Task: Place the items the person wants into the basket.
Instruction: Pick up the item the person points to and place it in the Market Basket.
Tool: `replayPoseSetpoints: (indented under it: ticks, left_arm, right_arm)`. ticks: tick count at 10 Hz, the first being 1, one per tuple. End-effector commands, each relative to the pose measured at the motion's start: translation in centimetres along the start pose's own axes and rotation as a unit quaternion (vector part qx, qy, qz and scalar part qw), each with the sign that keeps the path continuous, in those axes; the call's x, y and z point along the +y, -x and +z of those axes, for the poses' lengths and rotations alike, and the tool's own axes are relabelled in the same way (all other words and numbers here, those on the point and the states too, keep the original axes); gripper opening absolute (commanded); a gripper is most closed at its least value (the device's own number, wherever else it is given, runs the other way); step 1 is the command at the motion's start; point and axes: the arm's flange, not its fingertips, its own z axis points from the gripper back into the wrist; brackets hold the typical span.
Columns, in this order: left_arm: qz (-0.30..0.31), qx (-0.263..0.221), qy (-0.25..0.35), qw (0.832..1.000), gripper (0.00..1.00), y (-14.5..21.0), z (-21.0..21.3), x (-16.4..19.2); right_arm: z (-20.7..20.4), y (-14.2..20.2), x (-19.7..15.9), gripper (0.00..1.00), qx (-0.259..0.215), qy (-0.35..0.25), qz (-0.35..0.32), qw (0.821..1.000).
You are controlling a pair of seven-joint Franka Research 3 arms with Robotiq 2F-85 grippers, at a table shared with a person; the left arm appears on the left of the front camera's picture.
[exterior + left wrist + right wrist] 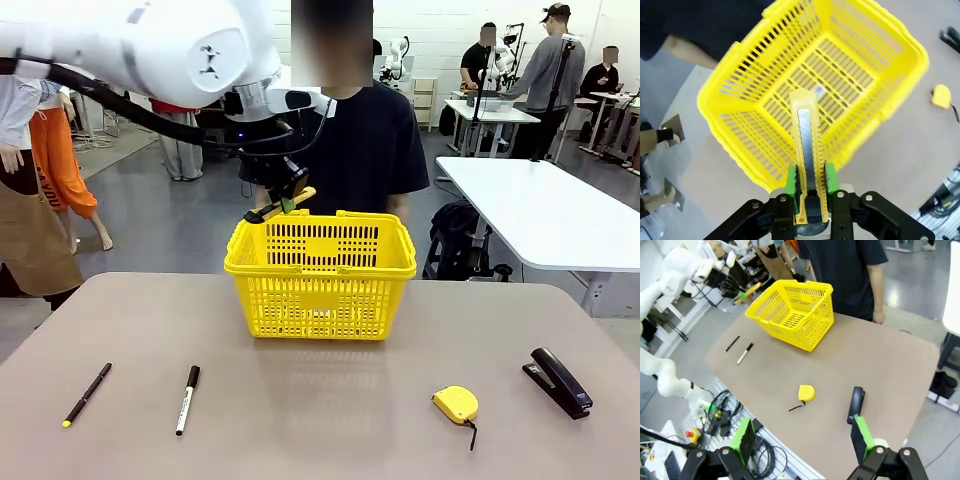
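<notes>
— What is seen nearer than the basket [320,300]?
— On the table [330,445], nearer than the basket and off to its left, a thin black pen [87,394] with a yellow tip and a black-and-white marker [187,399] are laid apart from each other. Nearer than the basket and to its right, the yellow tape measure [456,403] is found with its black cord trailing. The black stapler [557,381] is laid farther out to the basket's right.

— How is the right gripper [804,437] held?
— It is held high, well apart from the basket, off its near right side. Its green pads are spread wide, and nothing is gripped between them.

— And where is the utility knife [807,145] found?
— It is pinched near its middle between the green pads of the left gripper [810,175]. It is held in the air, tilted, just above the basket's far left corner, and its front end is pointed over the basket's open inside.

— What is seen beyond the basket?
— The person [365,140], dressed in a dark navy T-shirt, is seen standing just behind the basket, at the far edge of the table.
</notes>
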Motion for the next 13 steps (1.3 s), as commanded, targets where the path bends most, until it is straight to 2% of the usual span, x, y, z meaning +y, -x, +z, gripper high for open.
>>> replayPoseSetpoints:
  ticks: [1,3,5,7,8,13]
  left_arm:
    - [0.01,0.01,-0.028,1.0,0.0,-4.2,-1.3,0.4]
    - [-0.007,0.035,-0.039,0.999,0.0,-5.7,-4.0,1.2]
    - [-0.033,0.045,-0.03,0.998,0.0,-5.5,-5.0,1.3]
    - [-0.026,0.058,-0.027,0.998,0.0,-5.4,-6.7,1.4]
    - [-0.013,0.048,-0.027,0.998,0.0,-5.3,-6.1,0.9]
    - [-0.025,0.05,-0.023,0.998,0.0,-4.9,-6.6,0.9]
  right_arm:
    - [-0.2,0.0,-0.1,1.0,-0.007,-0.007,0.006,1.0]
    - [-0.2,0.0,-0.1,1.0,-0.007,-0.007,0.006,1.0]
    - [-0.2,0.0,-0.1,1.0,-0.007,-0.007,0.006,1.0]
    - [-0.2,0.0,-0.1,1.0,-0.007,-0.007,0.006,1.0]
    - [-0.2,0.0,-0.1,1.0,-0.007,-0.007,0.006,1.0]
    - [-0.2,0.0,-0.1,1.0,-0.007,-0.007,0.006,1.0]
